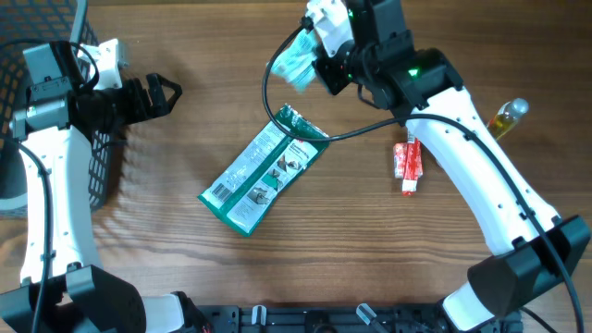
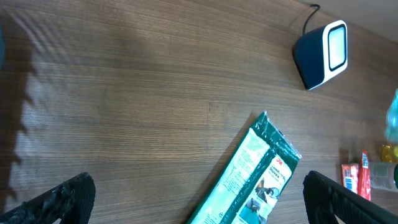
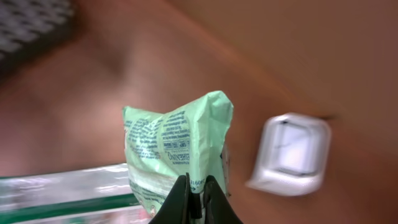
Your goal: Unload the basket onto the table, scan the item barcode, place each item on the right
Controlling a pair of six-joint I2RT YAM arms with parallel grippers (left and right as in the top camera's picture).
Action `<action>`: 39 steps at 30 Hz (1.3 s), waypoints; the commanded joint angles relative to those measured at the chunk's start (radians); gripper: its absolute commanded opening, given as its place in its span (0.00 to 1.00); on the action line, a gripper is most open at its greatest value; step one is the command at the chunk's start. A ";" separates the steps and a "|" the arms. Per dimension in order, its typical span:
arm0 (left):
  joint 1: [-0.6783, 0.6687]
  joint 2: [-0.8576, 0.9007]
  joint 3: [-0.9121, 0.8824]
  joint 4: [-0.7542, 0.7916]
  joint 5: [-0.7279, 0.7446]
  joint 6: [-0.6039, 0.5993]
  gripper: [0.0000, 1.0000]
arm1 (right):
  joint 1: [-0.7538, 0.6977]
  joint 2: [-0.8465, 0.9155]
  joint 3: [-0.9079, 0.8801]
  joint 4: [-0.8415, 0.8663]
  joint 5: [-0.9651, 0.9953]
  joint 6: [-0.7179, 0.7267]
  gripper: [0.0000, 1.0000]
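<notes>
Pale-green packet (image 3: 177, 146) pinched at lower edge by right gripper (image 3: 196, 186), jaws clamped tight on it, packet lifted off table near far edge. Packet's long axis runs straight out from fingertips. Barcode probably in print just above jaws; too blurred to be sure. Scanner (image 3: 289, 152) sits just beside packet, to its right in right wrist view. Likely need: turn print toward scanner window. Left gripper (image 1: 171, 92) spread wide, empty, well apart beside basket (image 1: 97, 153); right arm nearer.

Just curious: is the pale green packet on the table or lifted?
Lifted: the right gripper pinches the pale green packet above the table.
</notes>
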 commanded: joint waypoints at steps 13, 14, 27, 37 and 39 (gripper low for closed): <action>-0.002 0.005 0.005 0.002 0.008 0.015 1.00 | -0.016 0.309 0.004 0.550 0.608 -0.479 0.04; -0.002 0.005 0.005 0.002 0.008 0.015 1.00 | -0.019 0.329 0.004 0.592 0.639 -0.479 0.04; -0.002 0.005 0.005 0.002 0.008 0.015 1.00 | -0.063 0.422 0.003 0.562 0.641 -0.512 0.04; -0.002 0.005 0.005 0.002 0.008 0.015 1.00 | -0.059 0.422 0.003 0.317 0.436 -0.409 0.04; -0.002 0.005 0.005 0.002 0.008 0.015 1.00 | -0.059 0.422 0.003 0.285 0.381 -0.382 0.04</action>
